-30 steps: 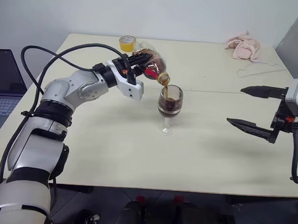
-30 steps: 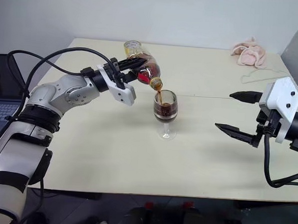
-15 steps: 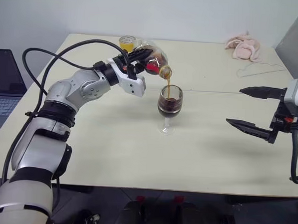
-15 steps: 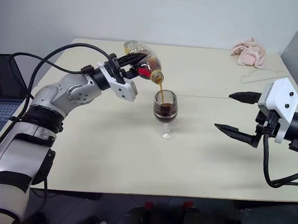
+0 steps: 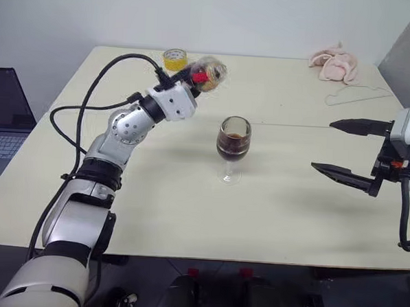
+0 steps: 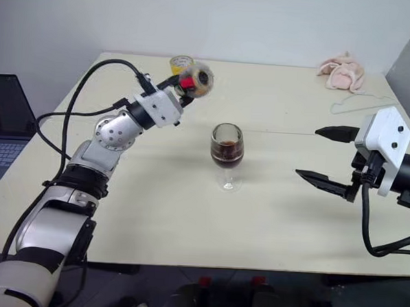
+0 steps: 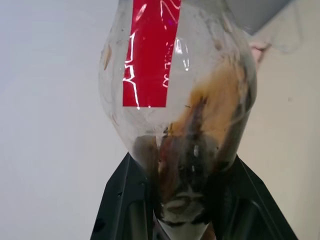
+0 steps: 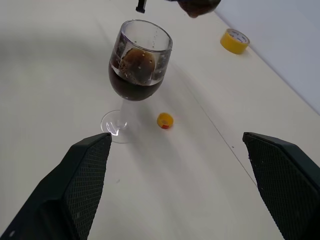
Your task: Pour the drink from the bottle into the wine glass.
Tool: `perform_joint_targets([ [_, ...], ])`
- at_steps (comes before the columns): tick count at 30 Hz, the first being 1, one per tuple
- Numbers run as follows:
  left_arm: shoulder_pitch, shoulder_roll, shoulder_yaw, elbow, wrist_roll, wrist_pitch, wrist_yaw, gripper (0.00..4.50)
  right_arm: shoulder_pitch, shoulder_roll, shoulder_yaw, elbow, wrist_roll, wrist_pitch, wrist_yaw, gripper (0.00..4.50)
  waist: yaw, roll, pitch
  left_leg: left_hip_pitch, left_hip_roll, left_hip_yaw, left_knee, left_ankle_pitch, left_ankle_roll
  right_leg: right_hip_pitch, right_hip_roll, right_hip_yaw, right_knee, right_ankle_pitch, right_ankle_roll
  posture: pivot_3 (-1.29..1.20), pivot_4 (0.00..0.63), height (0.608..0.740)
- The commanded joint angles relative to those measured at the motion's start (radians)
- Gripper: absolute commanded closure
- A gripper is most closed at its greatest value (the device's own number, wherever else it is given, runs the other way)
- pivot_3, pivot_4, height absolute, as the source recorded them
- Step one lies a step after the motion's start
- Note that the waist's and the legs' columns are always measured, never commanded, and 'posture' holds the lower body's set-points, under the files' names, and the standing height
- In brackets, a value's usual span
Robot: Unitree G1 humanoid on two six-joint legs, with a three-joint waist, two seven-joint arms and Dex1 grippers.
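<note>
Drink (image 5: 232, 147) is seen filling the lower half of the wine glass (image 5: 233, 149), dark brown, on a pale desk (image 5: 188, 208). At the desk's far right corner a pink cloth (image 5: 334, 65) is bunched. The left claw (image 6: 183, 82) is clamped on the bottle (image 6: 196, 79), which is held raised above the far part of the desk, apart from the glass, with brown residue clinging inside its clear body. The right claw (image 5: 343, 148) is held spread wide and empty above the desk, well to the right of the glass. A yellow tape roll (image 5: 175, 59) is seen behind the bottle, and a small yellow cap (image 8: 165, 120) lies just beside the glass's foot.
</note>
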Motion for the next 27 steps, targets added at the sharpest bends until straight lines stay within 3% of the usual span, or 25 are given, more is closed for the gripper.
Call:
perform_joint_targets([
  [1,0.03,-0.025,0.113,-0.093,-0.149,0.161,-0.012,3.4,-0.021,-0.006,0.0,0.003,-0.003,-0.023,0.005,0.0,-0.002,0.0,0.0,0.0,0.0,0.0,0.0,0.0,0.0,0.0,0.0,0.0,0.0,0.0,0.0,0.0,0.15,0.74],
  [7,0.186,-0.085,0.237,-0.245,-0.287,0.469,0.027,3.4,-0.079,0.071,0.014,0.06,0.054,-0.034,-0.004,0.0,-0.006,0.0,0.0,0.001,0.001,0.0,0.0,0.0,0.0,0.0,0.0,0.0,0.0,0.0,0.0,0.0,0.15,0.74],
  [12,0.33,-0.128,0.327,-0.349,-0.334,0.591,0.112,3.4,-0.104,0.084,0.04,0.07,0.072,-0.03,0.024,0.0,-0.004,0.0,0.0,0.0,0.001,-0.001,0.0,0.0,0.0,0.0,0.0,0.0,0.0,0.0,0.0,0.0,0.15,0.74],
  [18,0.401,-0.178,0.395,-0.403,-0.372,0.65,0.177,3.4,-0.159,0.086,0.102,0.093,0.067,-0.036,0.049,0.0,0.005,0.0,-0.001,0.0,0.0,-0.001,0.001,0.0,0.0,0.001,-0.001,0.0,-0.001,0.0,0.0,0.0,0.15,0.74],
  [27,0.433,-0.195,0.436,-0.34,-0.346,0.609,0.254,3.4,-0.235,0.1,0.178,0.127,0.051,-0.045,0.067,0.0,0.003,0.0,-0.001,0.001,0.0,0.0,0.001,0.0,0.0,0.001,-0.001,0.001,-0.001,0.0,0.0,0.0,0.15,0.74],
])
